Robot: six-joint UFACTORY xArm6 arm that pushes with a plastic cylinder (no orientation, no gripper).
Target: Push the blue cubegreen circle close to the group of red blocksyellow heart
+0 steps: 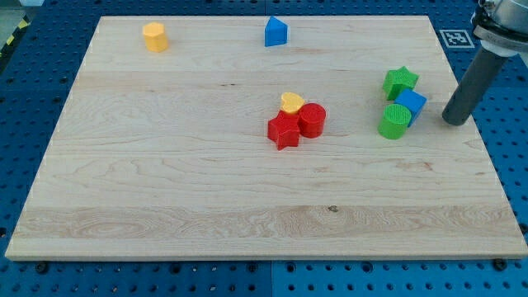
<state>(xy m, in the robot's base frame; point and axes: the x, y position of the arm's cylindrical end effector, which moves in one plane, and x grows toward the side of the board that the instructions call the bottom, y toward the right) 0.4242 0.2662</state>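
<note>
A blue cube (412, 104) sits at the view's right, touching a green circle (395, 121) just below-left of it and a green star (400, 82) above it. Near the board's middle, a red star (285, 129) and a red circle (313, 120) sit together with a yellow heart (290, 102) against their upper side. My tip (453, 120) is on the board right of the blue cube, a small gap away, not touching it.
A yellow hexagon-like block (154, 37) stands at the view's top left. A blue triangular block (275, 31) stands at the top middle. The wooden board (165, 190) lies on a blue perforated table; a printed marker (453, 37) sits past its top right corner.
</note>
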